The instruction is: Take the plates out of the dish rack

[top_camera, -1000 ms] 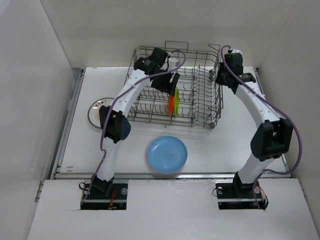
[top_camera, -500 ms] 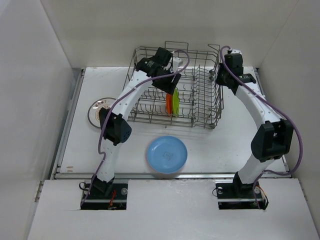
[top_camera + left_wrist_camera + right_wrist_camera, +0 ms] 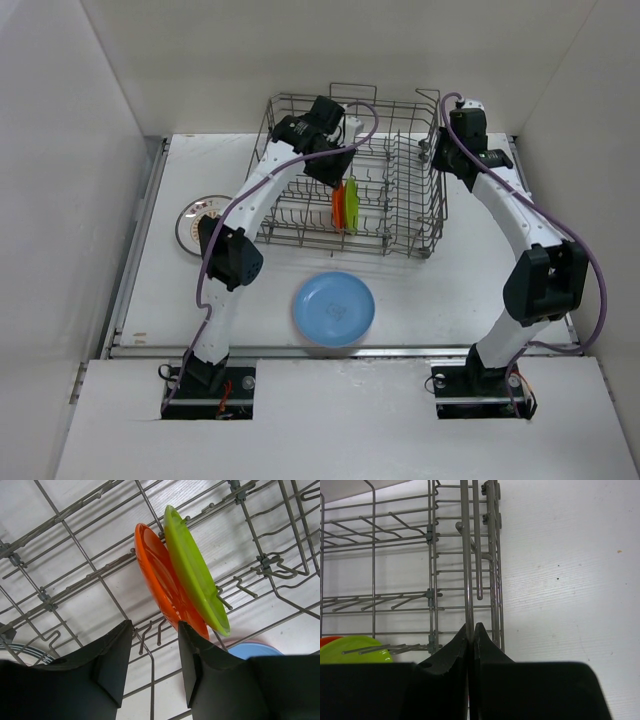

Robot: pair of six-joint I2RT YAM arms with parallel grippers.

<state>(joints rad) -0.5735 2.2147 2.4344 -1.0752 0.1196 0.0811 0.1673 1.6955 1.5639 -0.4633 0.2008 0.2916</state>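
Two plates are left in the dish rack [image 3: 400,215], which sits in the upper middle of the top view. The orange plate [image 3: 159,577] and the lime green plate [image 3: 196,575] stand on edge, side by side, near the rack's centre. Two others already lie flat on the tabletop [image 3: 450,290]: a blue plate [image 3: 334,308] at lower centre and a patterned plate [image 3: 192,226] at the left.

The step in hand looks like the reach for the next plate. The left hand [image 3: 154,628] hangs inside the rack with its fingers spread apart and holding nothing, and the orange plate's rim lies just beyond the gap. The right hand [image 3: 471,630] is at the upper right of the top view, its fingers pressed together on an upright wire of the rack's side wall, probably to steady it.

The next move probably calls for bringing the open fingers over the orange rim alone. One finger would have to slip into the thin gap beside the green plate, and then the plate lifts straight up off the tines.

The near end of the orange plate is partly hidden behind the right finger in the left wrist view, so its seating in the tines cannot be seen. In the top view the left arm [image 3: 262,190] covers part of the patterned plate, and its pattern is too small to read
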